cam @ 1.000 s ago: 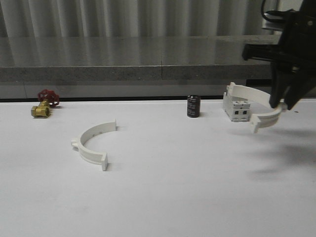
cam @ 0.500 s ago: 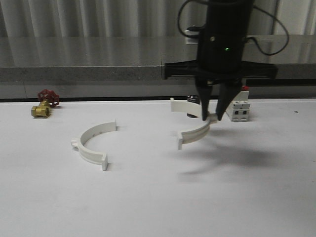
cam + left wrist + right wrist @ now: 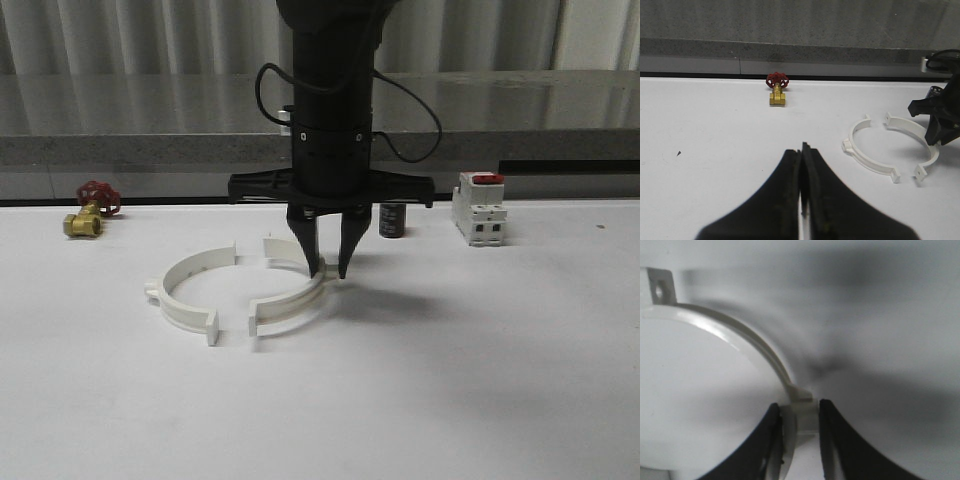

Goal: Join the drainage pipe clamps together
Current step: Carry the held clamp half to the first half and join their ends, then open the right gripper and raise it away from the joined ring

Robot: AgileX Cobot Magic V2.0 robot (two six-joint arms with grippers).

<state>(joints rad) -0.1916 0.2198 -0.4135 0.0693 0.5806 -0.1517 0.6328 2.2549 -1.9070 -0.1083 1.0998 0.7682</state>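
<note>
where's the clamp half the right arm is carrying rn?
In the front view, the carried clamp half sits near table centre in the right tool, just right of the other clamp half, open ends facing, not yet joined.

No readable text, labels, brands or numbers on anything in view.

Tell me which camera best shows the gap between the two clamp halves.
Front view: held clamp half faces resting half, tabs apart. Left wrist view shows both, somewhat larger. Right wrist view shows the right gripper pinching its band.
</note>
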